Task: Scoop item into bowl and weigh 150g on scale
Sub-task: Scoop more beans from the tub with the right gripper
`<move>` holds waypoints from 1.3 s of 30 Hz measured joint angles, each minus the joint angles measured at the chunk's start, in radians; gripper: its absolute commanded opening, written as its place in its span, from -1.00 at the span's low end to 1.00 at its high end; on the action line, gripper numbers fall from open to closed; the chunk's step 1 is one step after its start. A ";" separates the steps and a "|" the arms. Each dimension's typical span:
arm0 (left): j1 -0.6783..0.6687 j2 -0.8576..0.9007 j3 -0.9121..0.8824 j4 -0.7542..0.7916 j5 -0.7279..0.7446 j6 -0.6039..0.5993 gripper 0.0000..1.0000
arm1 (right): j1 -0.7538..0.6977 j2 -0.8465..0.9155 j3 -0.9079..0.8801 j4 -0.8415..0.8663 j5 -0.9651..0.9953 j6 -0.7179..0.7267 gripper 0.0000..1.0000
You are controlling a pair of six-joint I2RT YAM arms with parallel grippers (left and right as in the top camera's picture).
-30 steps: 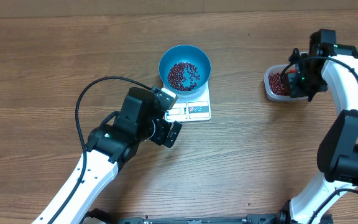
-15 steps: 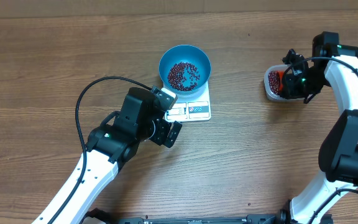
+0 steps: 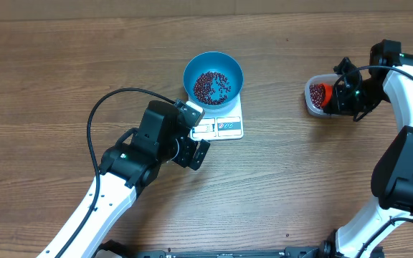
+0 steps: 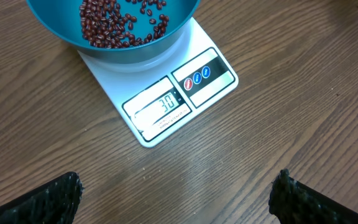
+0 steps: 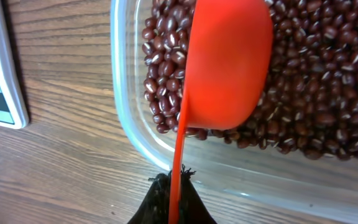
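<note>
Bowl: you have one
Scale: one
Clear tub: one
Red scoop: one
Beans: too many for you to count

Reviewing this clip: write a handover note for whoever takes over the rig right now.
Left gripper: open, empty, hovering near the scale.
Right gripper: shut on the red scoop, which is inside the clear tub, over the beans.
Blue bowl: on the scale, thin layer of beans inside.
Done: some beans weighed; the display shows only two digits.
Left: add beans until 150 g.
</note>
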 measured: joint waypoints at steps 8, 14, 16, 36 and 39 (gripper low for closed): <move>0.000 0.000 0.000 0.000 0.000 0.000 0.99 | 0.000 0.000 0.000 -0.014 -0.033 0.024 -0.93; 0.000 0.000 0.000 0.000 0.000 0.000 0.99 | -0.001 0.000 0.000 -0.018 -0.058 0.070 -0.93; 0.000 0.000 0.000 0.000 0.000 0.000 0.99 | -0.001 0.000 0.000 -0.019 -0.076 0.078 -0.93; 0.000 0.000 0.000 0.000 0.000 0.000 0.99 | -0.130 0.000 0.000 -0.028 -0.230 0.115 -0.92; 0.000 0.000 0.000 0.000 0.000 0.000 0.99 | -0.144 0.000 0.000 -0.026 -0.243 0.116 -0.93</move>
